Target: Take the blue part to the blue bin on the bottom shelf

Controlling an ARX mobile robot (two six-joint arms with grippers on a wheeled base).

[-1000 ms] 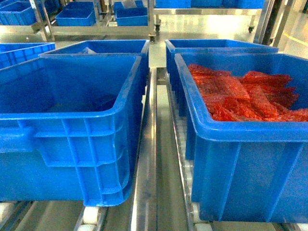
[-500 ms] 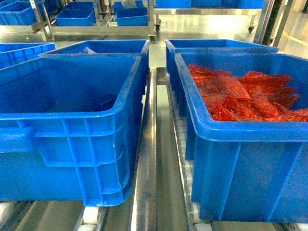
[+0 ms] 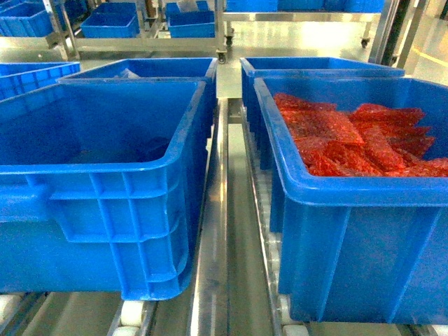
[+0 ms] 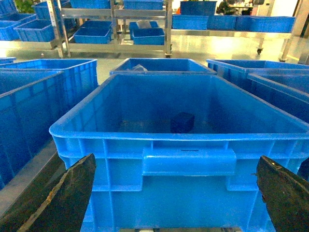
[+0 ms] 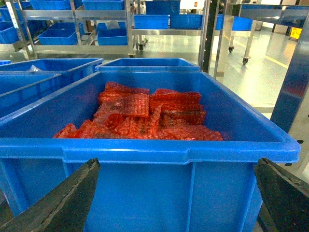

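Blue plastic bin [image 4: 188,159]: your left wrist view best shows the small dark blue part [image 4: 182,122] inside.
Left gripper [image 4: 176,193]: spread wide, empty.
Right gripper [image 5: 176,193]: spread wide, empty.

Bin with red bags [image 3: 364,210]: right of steel rail [image 3: 213,231].
Red bags [image 3: 350,136]: piled inside.
Shelf racks [image 4: 113,21]: far behind rail, holding small bins.

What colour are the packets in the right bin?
Red packets, clearest in the right wrist view.

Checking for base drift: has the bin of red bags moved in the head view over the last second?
No. The bin of red bags keeps its place against the steel rail.
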